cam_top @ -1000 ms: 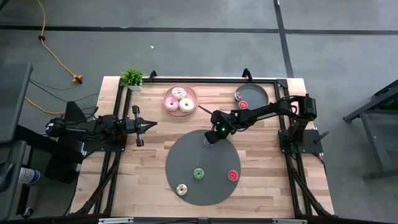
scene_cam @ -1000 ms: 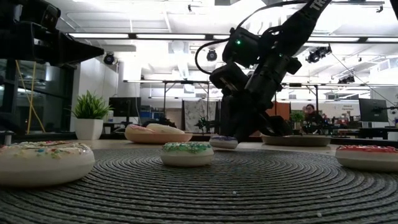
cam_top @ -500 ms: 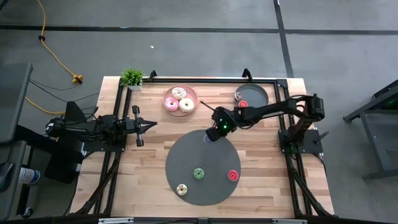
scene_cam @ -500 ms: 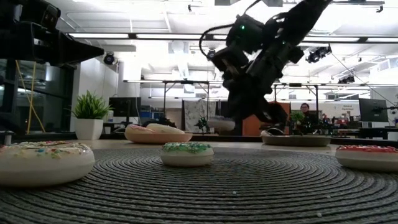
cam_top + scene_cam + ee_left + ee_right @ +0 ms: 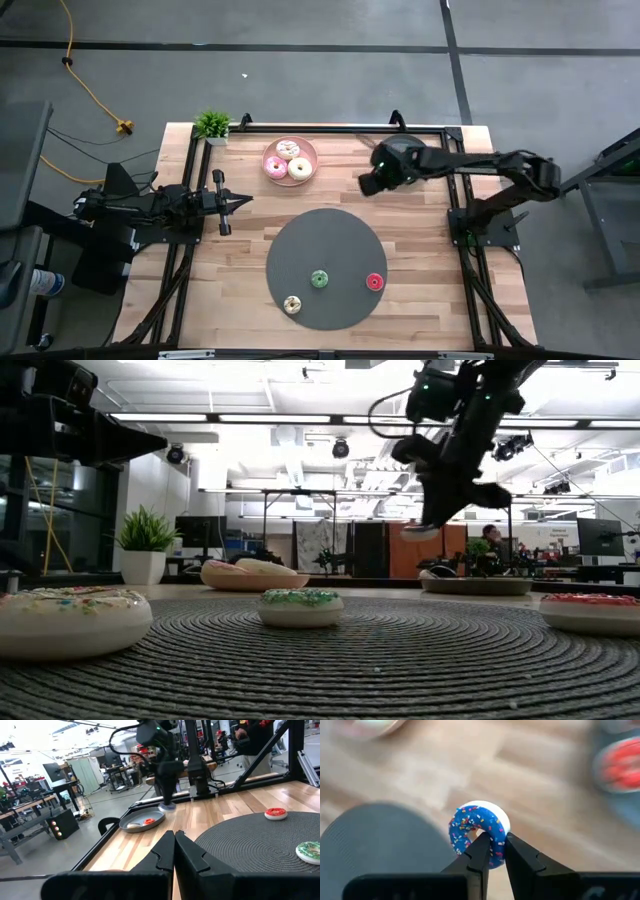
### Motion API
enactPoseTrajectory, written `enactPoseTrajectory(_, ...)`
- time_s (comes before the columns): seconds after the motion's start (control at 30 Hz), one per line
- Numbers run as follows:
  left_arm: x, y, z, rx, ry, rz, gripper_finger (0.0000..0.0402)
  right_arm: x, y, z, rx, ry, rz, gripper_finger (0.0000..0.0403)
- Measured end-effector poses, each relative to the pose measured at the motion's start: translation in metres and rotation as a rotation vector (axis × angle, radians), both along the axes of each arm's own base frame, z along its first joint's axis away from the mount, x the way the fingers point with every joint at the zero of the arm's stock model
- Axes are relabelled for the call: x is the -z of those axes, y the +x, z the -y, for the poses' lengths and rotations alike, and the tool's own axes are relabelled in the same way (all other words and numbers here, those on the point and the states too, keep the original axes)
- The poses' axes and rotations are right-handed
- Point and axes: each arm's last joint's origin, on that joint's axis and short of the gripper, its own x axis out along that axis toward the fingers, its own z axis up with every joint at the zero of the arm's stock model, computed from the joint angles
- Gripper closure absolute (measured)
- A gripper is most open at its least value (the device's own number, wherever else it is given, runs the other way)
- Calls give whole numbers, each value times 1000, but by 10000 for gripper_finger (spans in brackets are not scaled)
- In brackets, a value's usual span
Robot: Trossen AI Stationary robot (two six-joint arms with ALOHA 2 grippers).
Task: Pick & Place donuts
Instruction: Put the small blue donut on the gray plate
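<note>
since a second ago our right pincer [image 5: 372, 183] has lifted the blue donut [image 5: 479, 834] off the dark mat [image 5: 300, 240] and swung it near the grey plate [image 5: 142, 820], so we judge release comes next. pinched through its rim, the ring hangs tilted above the tabletop [image 5: 420, 250]; our left pincer [image 5: 174, 851] waits closed.

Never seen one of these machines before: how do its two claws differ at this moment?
The right gripper is shut on the blue donut, held in the air near the grey plate; the left gripper is shut on nothing. The right arm reaches out over the table; the left waits at the table's left edge. Both are dark and two-fingered.
</note>
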Motion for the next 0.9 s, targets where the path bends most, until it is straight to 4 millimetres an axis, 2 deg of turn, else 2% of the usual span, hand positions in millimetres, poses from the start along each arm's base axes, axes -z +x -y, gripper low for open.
enactPoseTrajectory(0.23,0,0,0,0,0,0,401,-18,-39,30,210,-103,-77,350)
enactPoseTrajectory(0.47,0,0,0,0,0,0,401,-20,-59,57,401,-159,-114,350)
enactPoseTrajectory(0.63,0,0,0,0,0,0,401,-11,-66,78,518,-123,-125,350)
enactPoseTrajectory(0.9,0,0,0,1,0,0,401,19,-59,111,575,-60,-107,350)
